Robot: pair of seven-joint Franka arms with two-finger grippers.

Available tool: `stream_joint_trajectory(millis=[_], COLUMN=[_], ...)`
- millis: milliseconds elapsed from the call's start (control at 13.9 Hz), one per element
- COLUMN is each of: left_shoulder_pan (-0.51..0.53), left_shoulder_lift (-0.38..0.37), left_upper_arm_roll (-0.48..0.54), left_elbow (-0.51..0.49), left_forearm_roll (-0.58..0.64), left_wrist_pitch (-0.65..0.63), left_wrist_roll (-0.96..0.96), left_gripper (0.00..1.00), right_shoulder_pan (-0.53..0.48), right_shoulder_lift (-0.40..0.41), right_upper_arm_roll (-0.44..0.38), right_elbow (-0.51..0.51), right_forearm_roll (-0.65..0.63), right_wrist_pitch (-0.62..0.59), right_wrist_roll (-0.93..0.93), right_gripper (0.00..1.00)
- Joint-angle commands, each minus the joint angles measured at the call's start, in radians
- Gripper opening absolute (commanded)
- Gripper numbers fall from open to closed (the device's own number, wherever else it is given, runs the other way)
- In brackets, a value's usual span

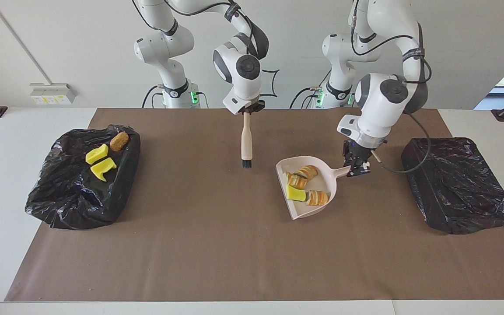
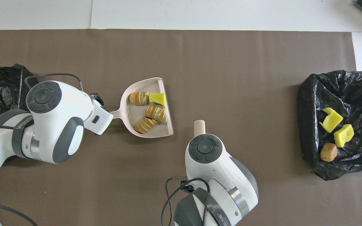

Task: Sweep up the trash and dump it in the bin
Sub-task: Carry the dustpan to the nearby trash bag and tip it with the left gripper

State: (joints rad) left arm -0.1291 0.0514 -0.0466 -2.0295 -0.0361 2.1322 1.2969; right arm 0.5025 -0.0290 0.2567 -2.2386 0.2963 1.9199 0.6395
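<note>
Near the middle of the brown mat (image 1: pixel 217 245) that covers most of the table, my pale pink dustpan (image 1: pixel 327 176) is held up in the air with its handle pointing toward the left arm's end. My left gripper (image 1: pixel 356 168) is at that handle and clamped on its tip, fingers closed around it. Inside the pan sit three striped croissant pastries (image 2: pixel 155 113) and one yellow spongy chunk (image 2: pixel 157 98), the chunk lying against the pan's open lip beside the pastry farthest from me. My right gripper (image 1: pixel 247 109) hangs over the middle of the mat toward my own edge, closed on the end of a wooden-handled brush (image 1: pixel 246 142) that points out away from me, nearly level, its dark bristles above the mat beside the pan's open mouth, apart from it. At the right arm's end of the table a black bag-lined bin (image 1: pixel 59 197) lies open, and in it rest two more yellow chunks (image 1: pixel 100 162) and the brown oval bun (image 1: pixel 119 141), the bun nearest my edge and the chunks touching each other just beside it. At the left arm's end sits a second black bag-covered bin (image 1: pixel 457 188), its plastic crumpled over the top so I cannot tell what, if anything, lies in it.
</note>
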Motion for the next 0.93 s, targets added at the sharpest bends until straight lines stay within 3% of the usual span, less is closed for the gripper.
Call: stream_joint_trajectory(millis=[0,216,575,862], left_shoulder_pan=[0.17,0.365,0.633,0.681], left_shoulder_lift=[-0.053,-0.045,-0.004,0.048], left_upper_arm_roll=[-0.004,-0.004,-0.004,0.007], left_elbow=[0.081,0.205,0.313,0.405], left_forearm_roll=[-0.034,-0.034,-0.03,0.115], left_wrist_pitch=[-0.154,-0.288,-0.268,-0.253], left_wrist_roll=[0.197,0.255,0.292,0.315], left_gripper=[0.0,0.0,0.0,0.0], right_shoulder_pan=[-0.006,-0.006,0.002,0.007], right_shoulder_lift=[-0.045,-0.039,-0.034,-0.008], right_upper_arm_roll=[0.003,0.003,0.003,0.004], right_elbow=[-0.102,-0.139,-0.138,-0.128], right_forearm_roll=[0.035,0.046,0.061,0.083], right_wrist_pitch=[0.073,0.097,0.094,0.1], right_wrist_roll=[-0.012,-0.006,-0.075,-0.084], right_gripper=[0.0,0.0,0.0,0.04])
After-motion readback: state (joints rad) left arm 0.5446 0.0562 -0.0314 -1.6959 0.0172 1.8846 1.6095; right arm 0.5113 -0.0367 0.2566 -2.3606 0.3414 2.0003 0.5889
